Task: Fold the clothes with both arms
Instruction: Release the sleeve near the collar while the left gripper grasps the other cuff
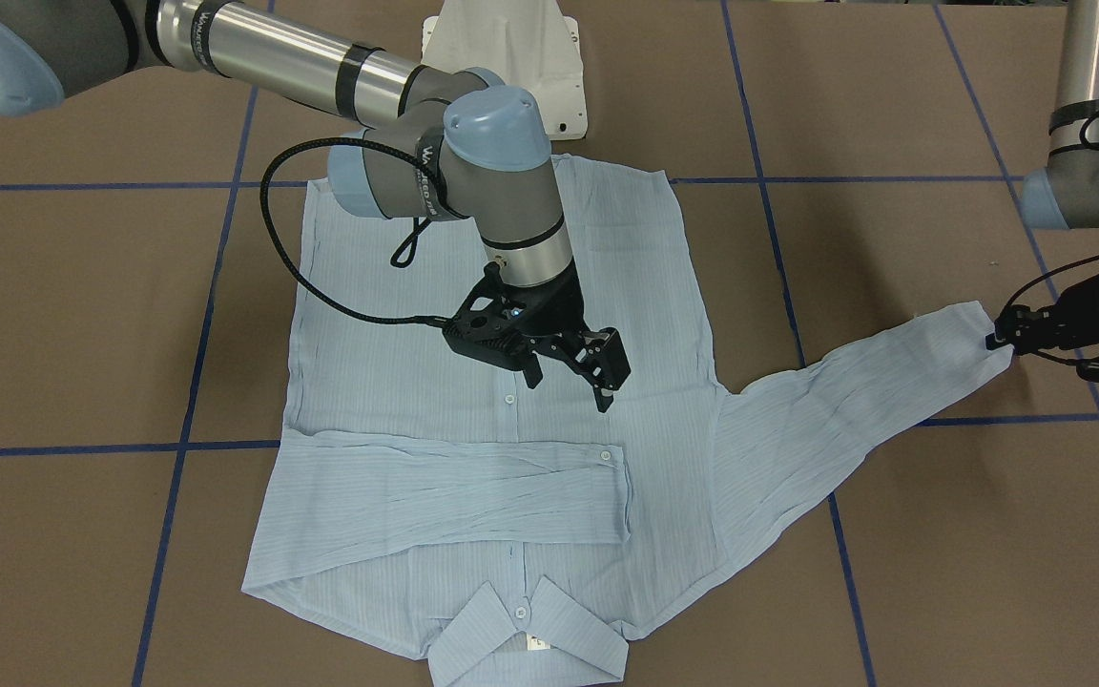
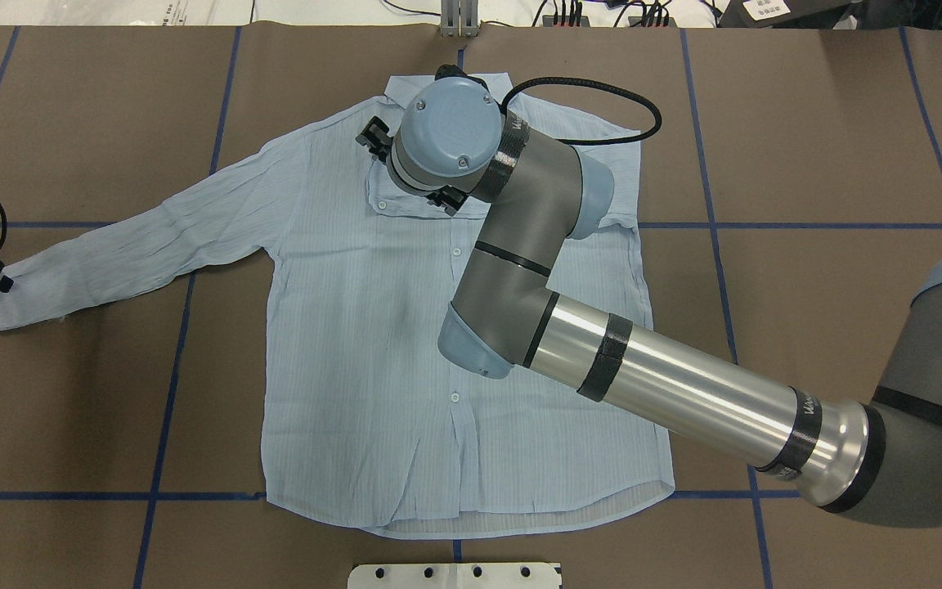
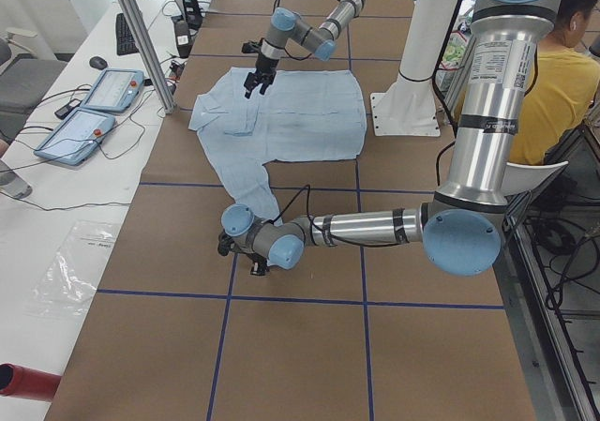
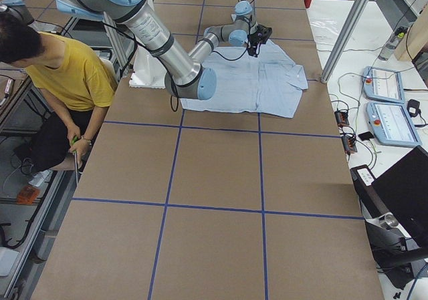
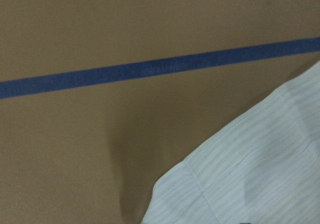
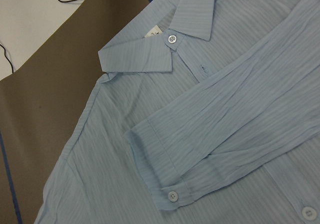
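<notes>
- Shirt (image 1: 368,382) lies flat and face up on the brown table (image 1: 82,315). It is buttoned, with its collar (image 1: 530,625) on the far side from the robot and its hem near the robot's white base (image 1: 511,67).
- On the right, we see one sleeve (image 1: 435,487) folded across the chest just below the collar. Its buttoned cuff ends close to the row of buttons.
- We see the other sleeve (image 1: 855,401) laid out flat toward the left, angled away from the body of the shirt.
- Left gripper (image 1: 1000,340) sits low at the tip of that outstretched sleeve, its jaws closing on the edge of the cuff.
- From the left wrist camera we see only the cuff end (image 5: 240,184) over the table, with a blue tape line (image 5: 150,69) beyond it.
- Right gripper (image 1: 573,382) hangs tilted above the middle of the shirt front, near the folded cuff. Its jaws are apart with nothing between them.
- Right arm (image 2: 684,393) reaches over the shirt from the right, and in the overhead view its wrist hides most of the gripper.
- Beside the robot, in the side views, we see a seated person (image 4: 67,73) in a yellow top.
</notes>
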You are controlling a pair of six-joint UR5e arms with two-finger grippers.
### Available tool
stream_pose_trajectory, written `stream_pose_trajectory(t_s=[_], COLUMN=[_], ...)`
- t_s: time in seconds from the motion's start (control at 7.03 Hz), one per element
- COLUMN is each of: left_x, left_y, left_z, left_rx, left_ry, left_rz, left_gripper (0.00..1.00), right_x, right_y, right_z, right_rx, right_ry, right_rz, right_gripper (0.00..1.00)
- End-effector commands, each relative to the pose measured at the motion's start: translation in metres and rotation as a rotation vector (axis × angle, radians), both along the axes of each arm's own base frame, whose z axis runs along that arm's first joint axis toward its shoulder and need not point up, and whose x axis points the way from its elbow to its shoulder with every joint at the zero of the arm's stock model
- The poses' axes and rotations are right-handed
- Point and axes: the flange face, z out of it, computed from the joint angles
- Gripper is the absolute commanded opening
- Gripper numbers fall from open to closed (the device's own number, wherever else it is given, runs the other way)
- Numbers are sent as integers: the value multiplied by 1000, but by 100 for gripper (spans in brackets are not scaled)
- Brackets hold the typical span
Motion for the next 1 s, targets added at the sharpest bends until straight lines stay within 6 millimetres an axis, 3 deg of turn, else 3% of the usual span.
stream_pose_trajectory(t_s=[0.0,0.14,0.28,0.43,0.57,0.71,0.85], left_x=[0,0,1,3,9,22,51], left_y=[-1,-1,-3,-7,-17,-45,-61], left_z=[-3,-2,-17,-59,-107,-156,-204], left_rx=[-5,-7,16,50,13,-12,-44], left_ry=[2,1,18,48,84,115,152], left_rz=[-7,-6,-7,-16,-85,-153,-186], left_gripper=[0,0,0,0,0,0,0], right_x=[0,0,0,4,24,65,125], right_y=[1,1,1,2,4,-3,-4], right_z=[0,0,-1,-4,2,29,83], right_rx=[2,2,2,17,22,12,38], right_ry=[0,0,-2,-18,-33,-38,-11], right_rz=[-1,-1,-3,-7,-1,-4,-75], right_gripper=[100,100,100,100,100,100,100])
